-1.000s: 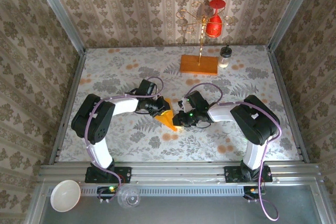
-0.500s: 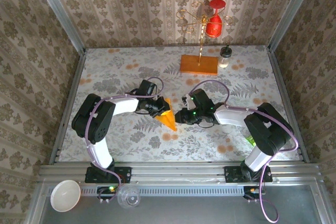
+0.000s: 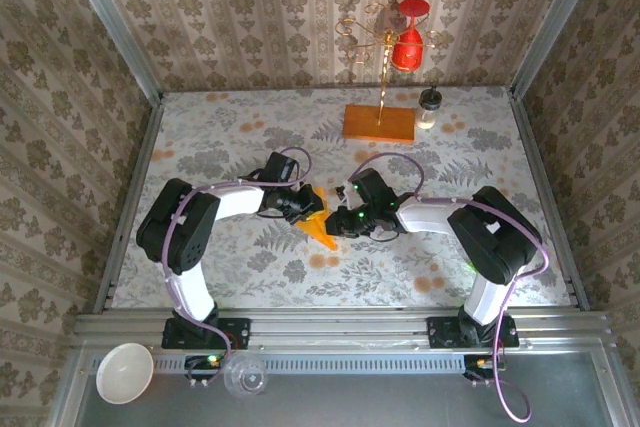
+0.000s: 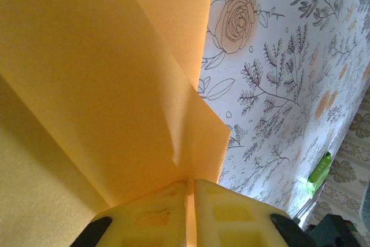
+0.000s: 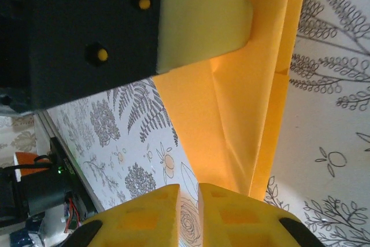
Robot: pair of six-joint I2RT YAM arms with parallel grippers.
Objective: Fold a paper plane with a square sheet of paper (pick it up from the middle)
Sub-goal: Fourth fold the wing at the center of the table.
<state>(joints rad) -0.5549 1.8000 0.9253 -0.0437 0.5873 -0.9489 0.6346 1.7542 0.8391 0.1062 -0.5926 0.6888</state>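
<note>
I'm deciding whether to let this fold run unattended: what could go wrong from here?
The left gripper pinches only an edge of the paper, so it might slip or tear if pulled. The right gripper has its fingers nearly together just at the paper's rim; it could close beside it, and the fold may spring open.

Wood block (image 3: 379, 124) w/ wire stand (image 3: 383, 82), red ornament (image 3: 407, 47), sm. jar (image 3: 428, 107) at back; bowl (image 3: 124, 372), cup (image 3: 245, 375) front.
</note>
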